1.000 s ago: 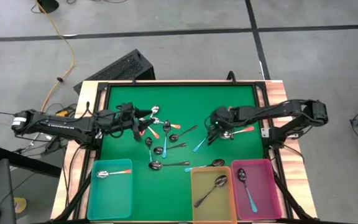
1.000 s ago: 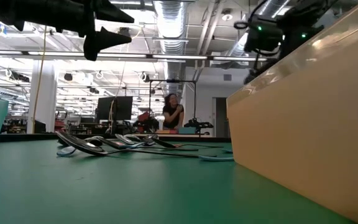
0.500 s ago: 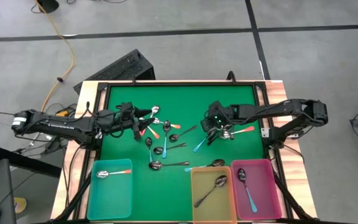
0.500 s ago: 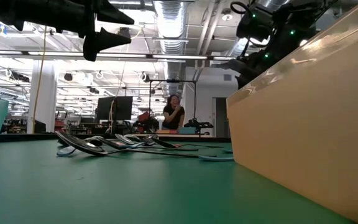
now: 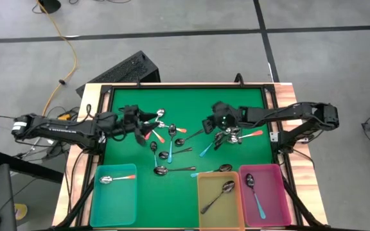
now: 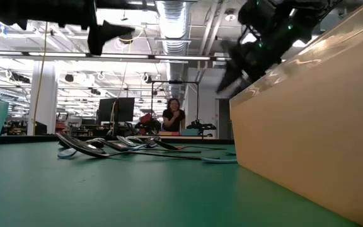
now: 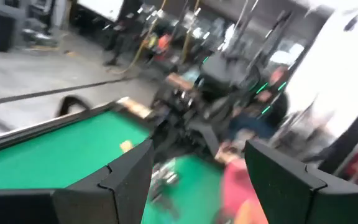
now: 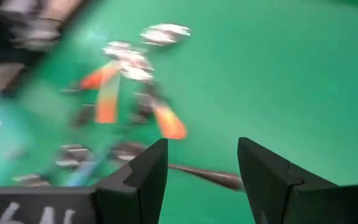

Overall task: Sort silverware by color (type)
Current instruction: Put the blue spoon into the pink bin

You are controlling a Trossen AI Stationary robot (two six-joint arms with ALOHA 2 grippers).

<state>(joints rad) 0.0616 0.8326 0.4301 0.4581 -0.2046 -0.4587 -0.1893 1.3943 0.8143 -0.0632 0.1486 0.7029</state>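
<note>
While most silverware (image 5: 169,144) lies scattered mid-table, a few spoons sit in the near-edge bins (image 5: 117,196). Left gripper (image 5: 148,122) hovers over the cluster's left side, fingers spread, empty. Right gripper (image 5: 208,124) hovers right of centre, spread, empty.

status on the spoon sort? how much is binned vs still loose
Binned: one orange-handled spoon in the teal bin, one dark spoon in the yellow bin, a blue-handled spoon in the pink bin. In hand: nothing; left gripper and right gripper are both open above the mat. Left: most spoons lie loose in the pile and near the right gripper.
</note>
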